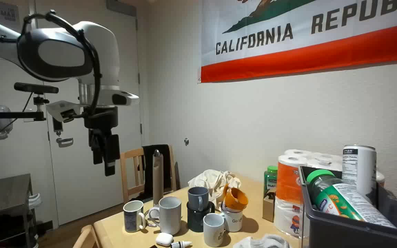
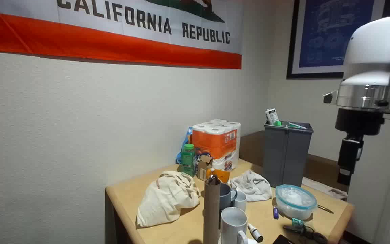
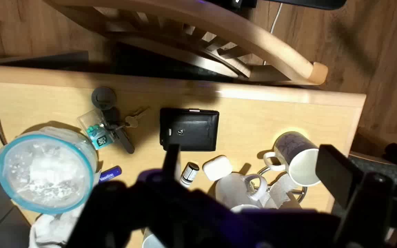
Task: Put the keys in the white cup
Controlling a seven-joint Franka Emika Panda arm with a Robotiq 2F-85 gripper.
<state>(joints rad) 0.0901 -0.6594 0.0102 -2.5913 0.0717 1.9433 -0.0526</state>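
Note:
The keys [image 3: 131, 121] lie on the table in the wrist view, bunched with dark fobs and a mint box. The bunch also shows in an exterior view [image 2: 308, 233]. Several white mugs stand on the table; which one is the white cup I cannot tell. They include a tall white mug [image 1: 170, 215], a small white mug [image 1: 214, 230] and a Google mug [image 1: 233, 221] with an orange cup on it. The tall mug also shows in the wrist view [image 3: 234, 191], partly hidden by the gripper. My gripper [image 1: 104, 166] is open and empty, high above the table, fingers pointing down.
A black wallet [image 3: 189, 130], a white earbud case [image 3: 217, 168] and a patterned mug [image 3: 293, 155] are on the table. A cardboard tube [image 2: 212, 210] stands upright beside the mugs. A lidded bowl [image 2: 296, 201] sits near the keys. A grey bin [image 2: 286, 154] stands behind.

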